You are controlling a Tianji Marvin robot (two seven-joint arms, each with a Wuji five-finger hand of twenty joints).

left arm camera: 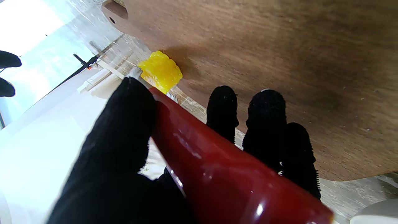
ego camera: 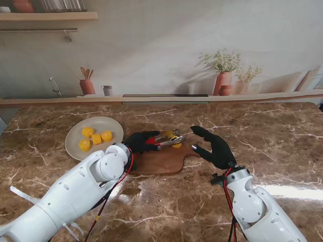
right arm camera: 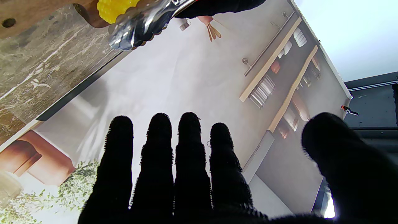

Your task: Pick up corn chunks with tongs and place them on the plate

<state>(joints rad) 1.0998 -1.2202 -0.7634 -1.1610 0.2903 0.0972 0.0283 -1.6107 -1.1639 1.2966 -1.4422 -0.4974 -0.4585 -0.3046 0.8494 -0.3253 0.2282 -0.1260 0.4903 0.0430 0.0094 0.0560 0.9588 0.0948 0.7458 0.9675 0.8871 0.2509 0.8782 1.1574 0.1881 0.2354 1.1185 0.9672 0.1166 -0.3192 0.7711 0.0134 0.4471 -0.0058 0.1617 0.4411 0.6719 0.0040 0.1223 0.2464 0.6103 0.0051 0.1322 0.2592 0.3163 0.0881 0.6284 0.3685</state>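
Corn chunks were our concern, and we take the scene from its biggest part down. The marble surface (ego camera: pixel 262 141) carried everything. On it the wooden cutting board (ego camera: pixel 161 160) lay in front of us as the work spot, with the plate (ego camera: pixel 75 132) just beside it on our left, close enough, we judged, for a short carry. Four chunks already sat on that plate.

Our left hand (ego camera: pixel 139 142) was wrapped around the red handles of the tongs (ego camera: pixel 169 137), thumb pressed on top and fingers curled beneath, so that a squeeze could work the jaws. The tongs reached toward our right over the far edge of the board. Our right hand (ego camera: pixel 214 147) hovered just past the tips, fingers spread and holding nothing, perhaps ready to steady things.

Last, the corn chunk (left arm camera: pixel 160 71) lay at the board's edge by the tong tips; whether the tips already gripped it, we could not tell.
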